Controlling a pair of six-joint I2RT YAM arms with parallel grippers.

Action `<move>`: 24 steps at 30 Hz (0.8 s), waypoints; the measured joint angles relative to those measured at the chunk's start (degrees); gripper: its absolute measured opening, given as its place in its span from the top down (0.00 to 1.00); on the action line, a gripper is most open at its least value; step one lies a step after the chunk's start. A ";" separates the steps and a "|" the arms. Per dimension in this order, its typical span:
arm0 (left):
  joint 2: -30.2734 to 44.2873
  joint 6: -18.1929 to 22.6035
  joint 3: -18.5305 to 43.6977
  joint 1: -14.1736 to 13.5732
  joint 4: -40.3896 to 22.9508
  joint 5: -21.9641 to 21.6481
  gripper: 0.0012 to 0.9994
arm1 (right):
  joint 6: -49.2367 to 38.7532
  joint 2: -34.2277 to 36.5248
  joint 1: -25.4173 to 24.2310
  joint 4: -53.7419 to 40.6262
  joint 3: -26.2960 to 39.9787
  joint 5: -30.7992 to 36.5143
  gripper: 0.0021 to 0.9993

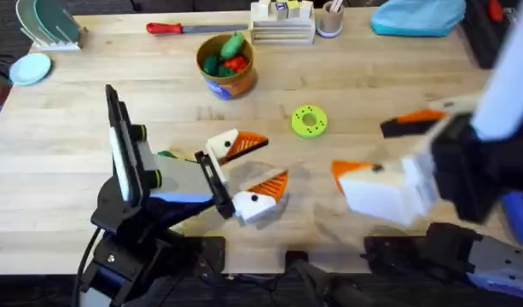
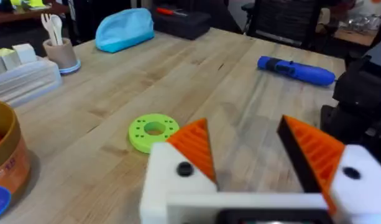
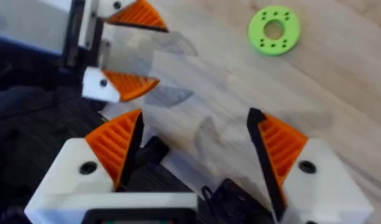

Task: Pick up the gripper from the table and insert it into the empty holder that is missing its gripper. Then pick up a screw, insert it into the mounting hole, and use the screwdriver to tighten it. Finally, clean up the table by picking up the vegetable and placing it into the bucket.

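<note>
My left gripper (image 1: pixel 263 162) hovers low over the table's middle, open, with an orange tip on each white finger block and nothing between them (image 2: pixel 246 143). To its right, my right gripper (image 1: pixel 368 147) is raised close under the camera, also open and empty (image 3: pixel 195 124). A dark screw head (image 2: pixel 184 168) sits in a left finger block. The orange-brown bucket (image 1: pixel 225 75) stands at the back centre, with a dark-green vegetable (image 1: pixel 232 43) and a red one inside. The blue screwdriver (image 2: pixel 296 69) lies on the table beyond the left gripper. The loose gripper and the empty holder are out of view.
A flat green ring disc (image 1: pixel 309 120) lies between the bucket and the grippers. A red-handled flat-bladed tool, a stack of trays (image 1: pixel 282 32), a cup (image 1: pixel 330 20) and a blue cloth bundle (image 1: pixel 417 15) line the far edge. Plates stand at the far left (image 1: pixel 48 26).
</note>
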 joint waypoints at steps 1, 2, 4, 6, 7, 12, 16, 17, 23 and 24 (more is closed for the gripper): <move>0.00 0.06 0.00 0.00 -0.01 0.00 0.34 | 0.25 -2.65 0.00 0.61 -2.11 -1.06 0.01; 0.00 0.15 0.00 0.00 0.01 -0.02 0.42 | 0.42 -4.78 0.00 0.92 -3.65 -2.11 0.01; 0.00 0.10 0.00 0.00 0.01 -0.02 0.72 | 0.65 -9.34 0.00 1.09 -6.33 -4.52 0.01; 0.00 0.39 0.00 0.00 0.01 -0.04 0.97 | 0.86 -12.91 0.00 1.15 -7.86 -6.36 0.01; 0.00 0.38 0.00 0.00 0.01 -0.07 0.99 | 0.84 -14.19 0.02 1.18 -8.30 -6.88 0.01; 0.00 0.39 0.00 0.00 0.01 -0.15 0.99 | 0.82 -17.62 0.11 1.20 -8.81 -8.03 0.01; 0.00 0.39 0.00 0.00 0.01 -0.17 0.99 | 0.77 -17.70 0.11 1.07 -8.84 -6.98 0.01; 0.00 0.39 0.00 0.00 0.01 -0.17 0.99 | 0.76 -17.72 0.13 0.48 -8.84 -5.73 0.01; 0.00 0.39 0.00 0.00 0.01 -0.17 0.99 | 3.78 -17.72 -0.90 -10.17 -10.31 10.54 0.01; 0.00 0.38 0.00 0.00 0.01 -0.17 0.99 | 4.58 -17.72 -1.38 -11.44 -10.86 13.61 0.01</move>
